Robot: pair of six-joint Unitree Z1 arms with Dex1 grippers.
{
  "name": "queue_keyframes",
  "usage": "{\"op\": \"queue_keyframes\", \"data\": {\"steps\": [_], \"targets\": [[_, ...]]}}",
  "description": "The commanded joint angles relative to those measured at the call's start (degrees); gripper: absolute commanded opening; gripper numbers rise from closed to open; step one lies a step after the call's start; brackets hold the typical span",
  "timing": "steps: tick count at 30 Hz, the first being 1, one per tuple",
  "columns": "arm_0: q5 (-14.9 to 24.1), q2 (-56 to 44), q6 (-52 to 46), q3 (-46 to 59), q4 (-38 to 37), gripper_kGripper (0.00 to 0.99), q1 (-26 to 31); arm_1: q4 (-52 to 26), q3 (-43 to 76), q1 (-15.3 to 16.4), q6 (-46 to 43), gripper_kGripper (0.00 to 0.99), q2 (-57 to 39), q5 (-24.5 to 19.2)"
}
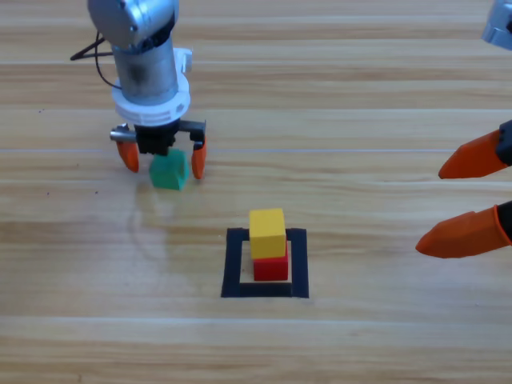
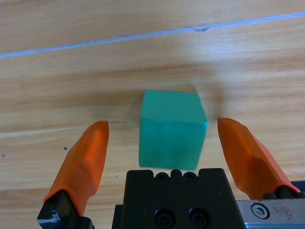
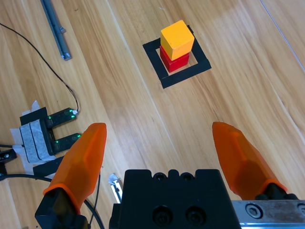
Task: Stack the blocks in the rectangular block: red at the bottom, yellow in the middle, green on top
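The left gripper (image 2: 162,143) is hanging wide open around green (image 2: 172,130), one jaw on either side, neither touching. The right gripper (image 1: 472,198) is waiting open, well off to the frame's (image 1: 234,264) right. Inside the frame, yellow (image 1: 267,233) is sitting on red (image 1: 271,268). Green is lying up-left of the frame; I'd say closing comes next, then lifting it onto yellow.
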Motion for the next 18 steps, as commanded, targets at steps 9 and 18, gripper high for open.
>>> {"op": "queue_keyframes", "data": {"steps": [9, 18], "targets": [[-0.2, -0.2, 1.1, 7.2, -5.0, 0.727, 0.9, 1.1, 0.0, -1.5, -0.4, 0.979, 2.4, 0.9], [-0.4, -6.1, 1.2, 8.3, -4.5, 0.0, -0.4, 1.2, 0.0, -1.5, -0.4, 0.977, 2.5, 0.7]]}}
